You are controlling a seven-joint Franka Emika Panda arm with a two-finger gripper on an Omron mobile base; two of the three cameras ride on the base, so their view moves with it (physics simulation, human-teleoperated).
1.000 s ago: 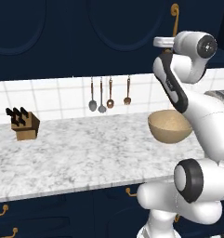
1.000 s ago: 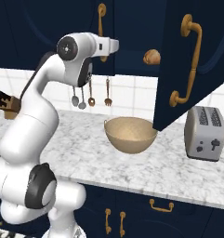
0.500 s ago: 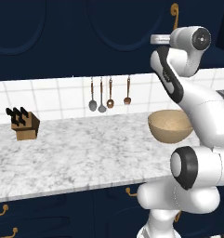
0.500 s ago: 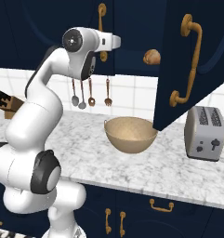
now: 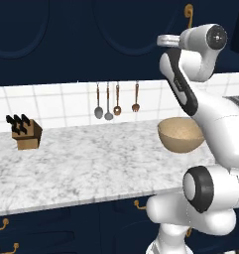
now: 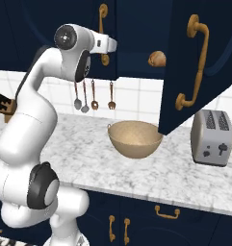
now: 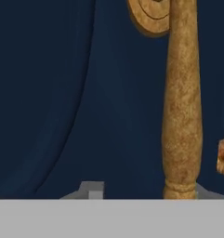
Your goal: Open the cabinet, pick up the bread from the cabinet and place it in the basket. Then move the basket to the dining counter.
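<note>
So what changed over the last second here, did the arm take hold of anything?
The arm lifted its wrist slightly and turned it a little, close in front of the brass handle of the door just starting to open. No grip can be seen. The bread is still on the shelf, the other cabinet door still open, and the basket and toaster have not moved.

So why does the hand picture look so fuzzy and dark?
Hand view: the camera sits very near the cabinet, so its brass handle looks huge and soft, and the navy door looks dim. Right base view: sharper, brighter, with the basket standing on the counter.
</note>
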